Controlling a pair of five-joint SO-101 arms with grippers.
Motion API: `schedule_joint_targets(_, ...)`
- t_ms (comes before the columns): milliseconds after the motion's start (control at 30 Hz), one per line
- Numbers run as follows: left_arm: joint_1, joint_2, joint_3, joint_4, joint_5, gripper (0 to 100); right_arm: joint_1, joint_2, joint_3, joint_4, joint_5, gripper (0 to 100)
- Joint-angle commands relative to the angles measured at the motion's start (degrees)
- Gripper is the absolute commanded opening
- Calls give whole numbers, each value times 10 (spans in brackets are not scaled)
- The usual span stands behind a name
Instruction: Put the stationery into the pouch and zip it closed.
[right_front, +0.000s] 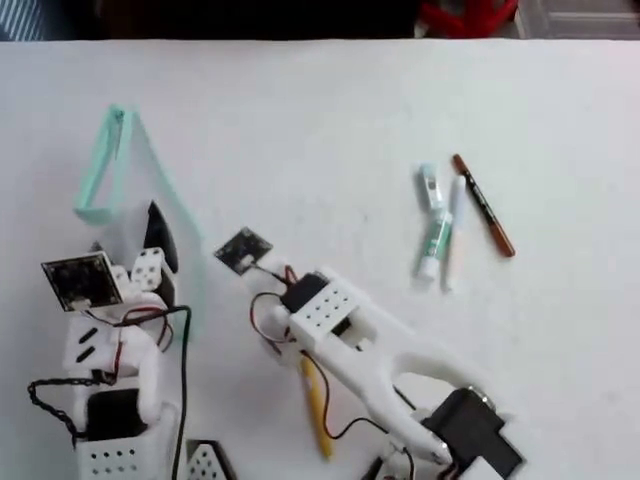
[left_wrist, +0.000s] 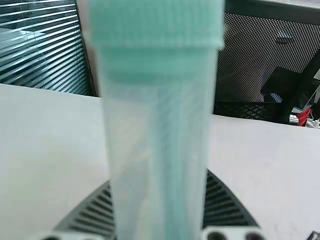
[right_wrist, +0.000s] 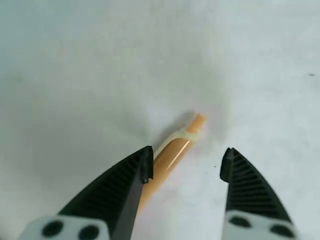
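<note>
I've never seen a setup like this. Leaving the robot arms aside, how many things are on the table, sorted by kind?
Pens: 3 (orange pen, white pen, brown pen)
Tubes: 1 (teal-and-white tube)
Pouches: 1 (see-through green pouch)
Total: 5

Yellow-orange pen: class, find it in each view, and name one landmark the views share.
High view: the yellow-orange pen lies low, near the middle, partly under the right arm.
Left wrist view: not in it; the pouch stands close.
Right wrist view: centre, between the open right gripper fingers.
Shared landmark: the white table.
</note>
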Motion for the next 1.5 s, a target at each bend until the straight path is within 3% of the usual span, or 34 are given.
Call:
schedule_joint_targets(0,-9,-10,-12,-19,6,124,-1,18,-7,-13,5,223)
schedule_joint_targets(200,-10,-10,-11,-19,8,124,0,51,-22,-8,11,208)
schedule_joint_targets(533,-8,-10,-10,-19,8,124,18,51,-20,-25,52,18)
schedule_joint_targets(733,-7,-10,-10,-18,10,124,116,7,-45,1,56,18)
schedule_joint_targets(967,24,-9,-13,-16,11,121,224,-249,-76,61,76,18)
schedule_joint_targets(1200,133,-9,-48,-15,11,120,240,-494,-129,96,76,17)
schedule_joint_targets(1367,235,-9,-66,-13,11,120,280,-522,-229,120,76,17)
schedule_joint_targets(1467,306,-9,-55,27,7,124,330,-513,-274,116,76,17)
